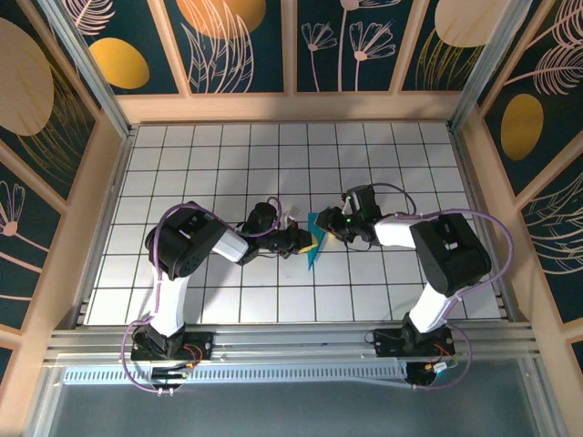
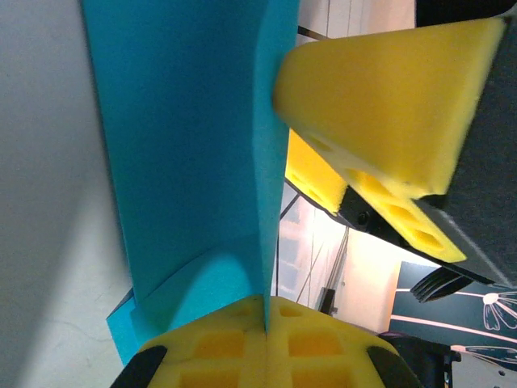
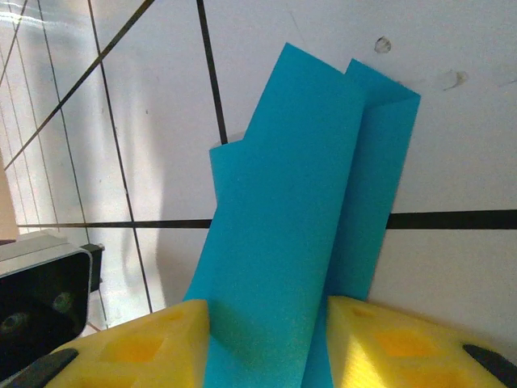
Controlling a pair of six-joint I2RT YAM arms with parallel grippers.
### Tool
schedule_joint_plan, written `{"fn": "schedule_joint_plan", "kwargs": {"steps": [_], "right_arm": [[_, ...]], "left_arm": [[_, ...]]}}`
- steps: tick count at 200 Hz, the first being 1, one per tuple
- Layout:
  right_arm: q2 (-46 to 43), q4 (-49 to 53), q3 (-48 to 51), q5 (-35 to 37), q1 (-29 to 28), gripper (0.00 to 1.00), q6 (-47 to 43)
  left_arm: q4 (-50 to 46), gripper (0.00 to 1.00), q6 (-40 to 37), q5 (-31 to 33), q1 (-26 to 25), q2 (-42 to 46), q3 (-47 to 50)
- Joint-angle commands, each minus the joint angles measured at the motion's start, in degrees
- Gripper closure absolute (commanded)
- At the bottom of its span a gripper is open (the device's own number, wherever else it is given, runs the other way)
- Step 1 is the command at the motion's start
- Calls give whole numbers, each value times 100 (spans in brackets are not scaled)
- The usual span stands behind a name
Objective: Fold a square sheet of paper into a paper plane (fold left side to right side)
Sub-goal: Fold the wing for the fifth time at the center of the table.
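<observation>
Paper plane (image 2: 186, 162) edge pinched in left fingers (image 2: 218, 347); table (image 1: 228, 155) open around.

You see the folded cyan-blue paper (image 3: 299, 202) with the white gridded table (image 3: 452, 145) behind it. Its near end runs between the yellow foam fingers (image 3: 145, 347) of your right end effector (image 3: 266, 339), which stand apart.

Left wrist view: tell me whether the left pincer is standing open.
No, the left pincer is clamped shut on the lower edge of the blue paper, with no gap showing.
</observation>
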State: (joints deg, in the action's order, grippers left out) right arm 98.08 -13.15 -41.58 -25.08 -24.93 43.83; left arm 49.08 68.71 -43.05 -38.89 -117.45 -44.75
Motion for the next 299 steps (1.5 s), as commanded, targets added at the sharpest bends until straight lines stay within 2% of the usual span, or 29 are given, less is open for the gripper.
{"fn": "schedule_joint_plan", "kwargs": {"steps": [1, 73, 147, 237, 299], "right_arm": [[147, 157, -183, 150, -81, 57, -48], [376, 636, -359, 390, -164, 58, -192], [385, 578, -337, 390, -181, 58, -203], [389, 603, -359, 390, -192, 58, -211], [414, 646, -375, 396, -197, 58, -228]], "left_arm": [[242, 99, 45, -28, 40, -111, 81], [-73, 76, -176, 74, 44, 91, 140], [-682, 61, -490, 314, 261, 603, 277], [-924, 67, -665, 150, 260, 206, -244], [-1283, 87, -866, 383, 261, 196, -358]]}}
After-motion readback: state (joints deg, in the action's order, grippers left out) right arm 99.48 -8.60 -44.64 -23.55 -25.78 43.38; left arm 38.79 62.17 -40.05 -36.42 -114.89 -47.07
